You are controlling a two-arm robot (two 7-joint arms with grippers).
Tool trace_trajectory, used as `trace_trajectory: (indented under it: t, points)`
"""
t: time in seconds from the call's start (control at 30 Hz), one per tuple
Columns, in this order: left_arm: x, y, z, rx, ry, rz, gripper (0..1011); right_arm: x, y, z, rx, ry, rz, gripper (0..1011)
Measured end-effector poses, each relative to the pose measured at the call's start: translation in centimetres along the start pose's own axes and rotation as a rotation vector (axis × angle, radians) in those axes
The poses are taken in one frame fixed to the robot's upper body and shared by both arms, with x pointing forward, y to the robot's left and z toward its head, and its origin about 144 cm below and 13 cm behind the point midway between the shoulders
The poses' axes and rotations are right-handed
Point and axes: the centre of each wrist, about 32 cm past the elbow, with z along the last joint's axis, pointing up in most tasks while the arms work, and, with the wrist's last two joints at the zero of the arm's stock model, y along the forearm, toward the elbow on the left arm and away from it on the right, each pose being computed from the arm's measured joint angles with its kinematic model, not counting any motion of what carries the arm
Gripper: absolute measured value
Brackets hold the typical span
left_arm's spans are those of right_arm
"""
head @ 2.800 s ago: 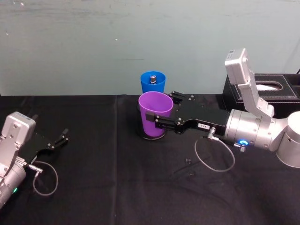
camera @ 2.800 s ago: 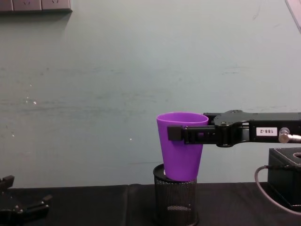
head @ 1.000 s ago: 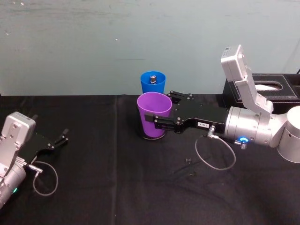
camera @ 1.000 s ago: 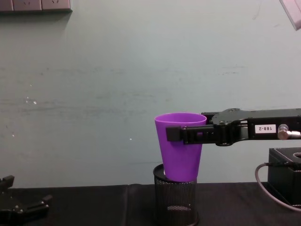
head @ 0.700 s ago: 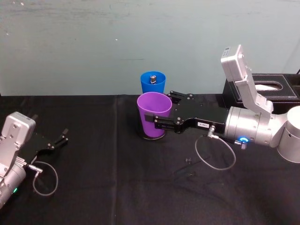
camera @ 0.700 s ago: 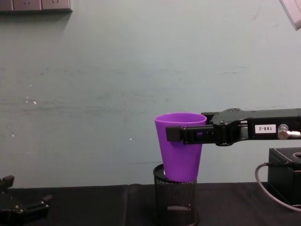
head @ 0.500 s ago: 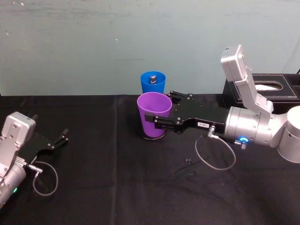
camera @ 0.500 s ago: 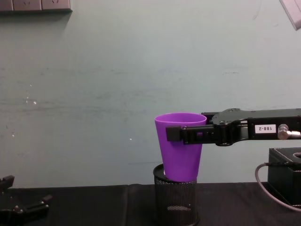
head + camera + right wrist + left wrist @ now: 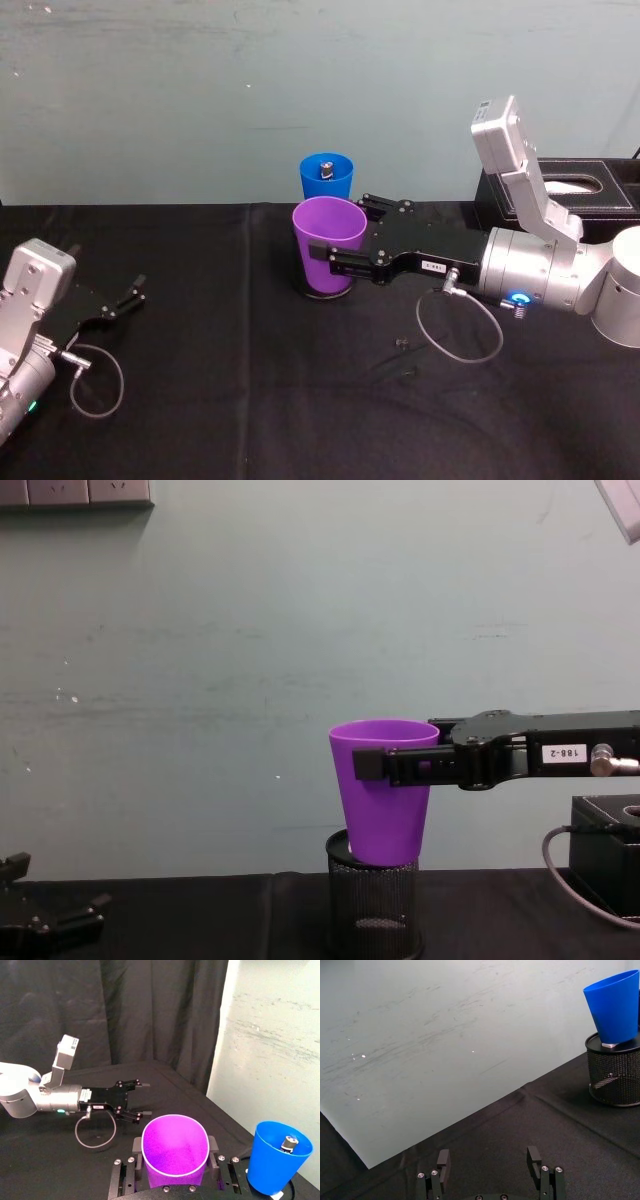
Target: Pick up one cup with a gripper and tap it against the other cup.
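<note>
Purple cup (image 9: 328, 245) first: from the head camera we see it upright in the right gripper (image 9: 340, 228), one black finger flat on its near wall and the other round the far side, so the jaws are pinching it just under the rim. Right beyond that far finger, toward the wall, stands the blue cup (image 9: 327, 177) with a small grey object (image 9: 325, 167) inside. A black tissue box (image 9: 560, 195) sits behind the gripper's silver arm. Well apart from all this, the left gripper (image 9: 135, 291) lies low over the black table (image 9: 250, 400). On to the left wrist camera: we find that gripper's two fingers spread wide with only cloth between them. Far ahead of them the blue cup shows above a black mesh pen holder (image 9: 614, 1077), and we can tell that it stands on it. Over to the right wrist camera: the purple cup sits squarely between the clamping fingers, and the blue cup is just outside one of them with a narrow gap between the rims. Chest camera now: the right gripper reaches in level, its white label (image 9: 565, 753) facing us. The purple cup's foot overlaps the pen holder's rim directly below the fingertips, and we cannot say whether they touch.
</note>
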Motion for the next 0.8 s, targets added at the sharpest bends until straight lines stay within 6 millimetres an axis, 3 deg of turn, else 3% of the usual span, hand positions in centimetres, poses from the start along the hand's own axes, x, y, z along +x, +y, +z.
trace_trajectory:
  t: [0.8]
  points:
    - [0.0,0.0,0.0,0.0,0.0,0.0,1000,0.0,0.0,0.0,0.0,0.0,0.0,736]
